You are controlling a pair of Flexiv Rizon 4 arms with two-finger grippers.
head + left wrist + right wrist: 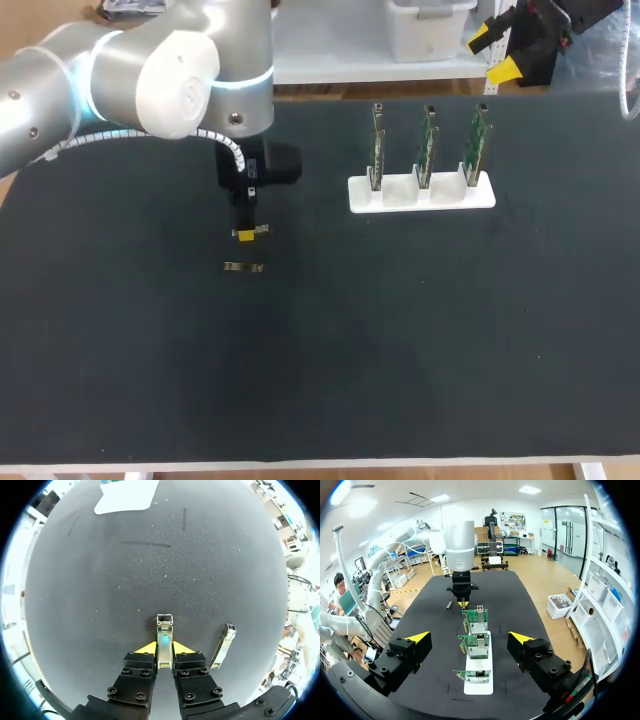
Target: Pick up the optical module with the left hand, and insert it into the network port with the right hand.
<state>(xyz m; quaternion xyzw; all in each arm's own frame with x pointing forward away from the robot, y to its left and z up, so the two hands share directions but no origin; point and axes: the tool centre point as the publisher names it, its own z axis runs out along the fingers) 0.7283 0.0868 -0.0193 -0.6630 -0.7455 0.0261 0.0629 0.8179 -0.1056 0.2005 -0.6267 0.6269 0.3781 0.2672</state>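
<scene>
My left gripper (164, 647) is down at the black table, shut on a small silver optical module (164, 622) that sticks out ahead of its yellow tips. In the head view this gripper (250, 233) is left of the table's middle. A second silver module (223, 645) lies flat just beside it, also seen in the head view (244, 267). Three green network cards (426, 145) stand upright in a white holder (400, 196). My right gripper (470, 639) is open and holds nothing. It hangs above the holder's far side (493, 54), looking along the row of cards (476, 621).
The white holder (481, 677) with its cards is the only tall thing on the mat. Open black mat (400, 340) spreads between the holder and the near table edge, and around the left gripper.
</scene>
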